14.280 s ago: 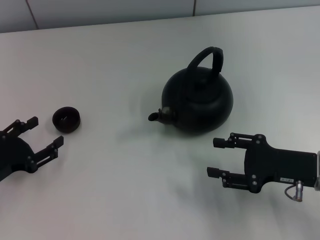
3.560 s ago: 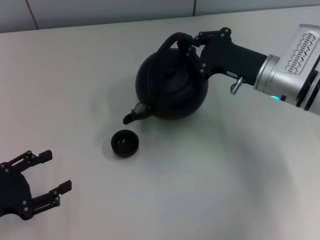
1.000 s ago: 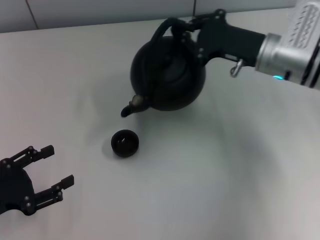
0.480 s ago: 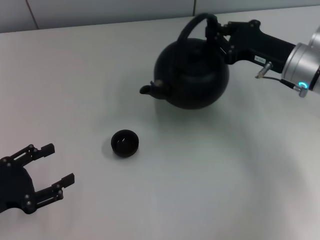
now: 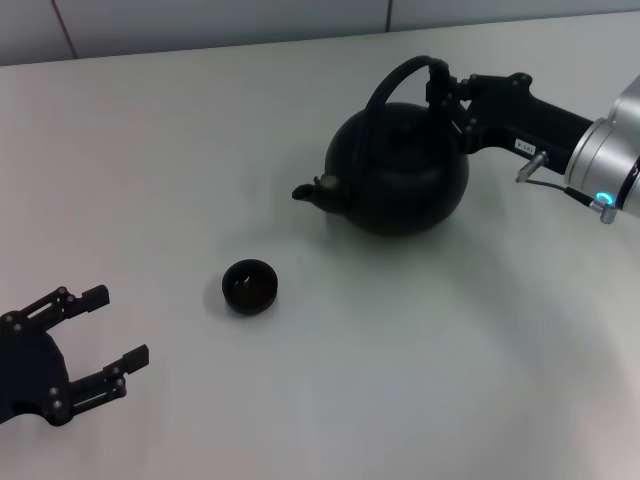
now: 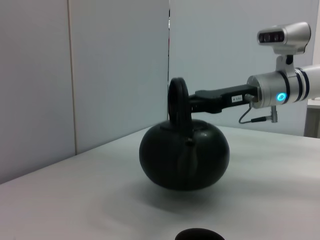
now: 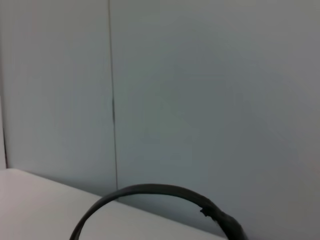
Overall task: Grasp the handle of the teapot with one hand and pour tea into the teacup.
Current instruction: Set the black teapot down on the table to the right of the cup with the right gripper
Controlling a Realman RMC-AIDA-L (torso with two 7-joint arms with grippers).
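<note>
— What sits nearest the robot?

— The left gripper point(image 5: 98, 335), low at the near left of the white table point(image 5: 400, 380), its fingers spread apart and holding nothing. It lies where it lay half a second ago.

— And past it?

— The teacup point(image 5: 249, 285), upright on the table, well apart from that gripper and with nothing touching it. From the left wrist view only its rim point(image 6: 200, 234) shows, in front of the pot. It has not moved in the last half second.

— Where is the teapot?

— Farther back and to the right. The teapot point(image 5: 400, 182) hangs level just above the table, its spout pointing left, well short of the cup. Bare table lies between spout and cup. Half a second ago the pot was a little farther left and higher in the head view; a second ago it was tipped, its spout hanging just above the cup.

— Who holds it?

— The right gripper point(image 5: 447, 90), pinched on the handle point(image 5: 390, 85) at its right end. Behind the table stands a grey panelled wall point(image 6: 100, 75).
</note>
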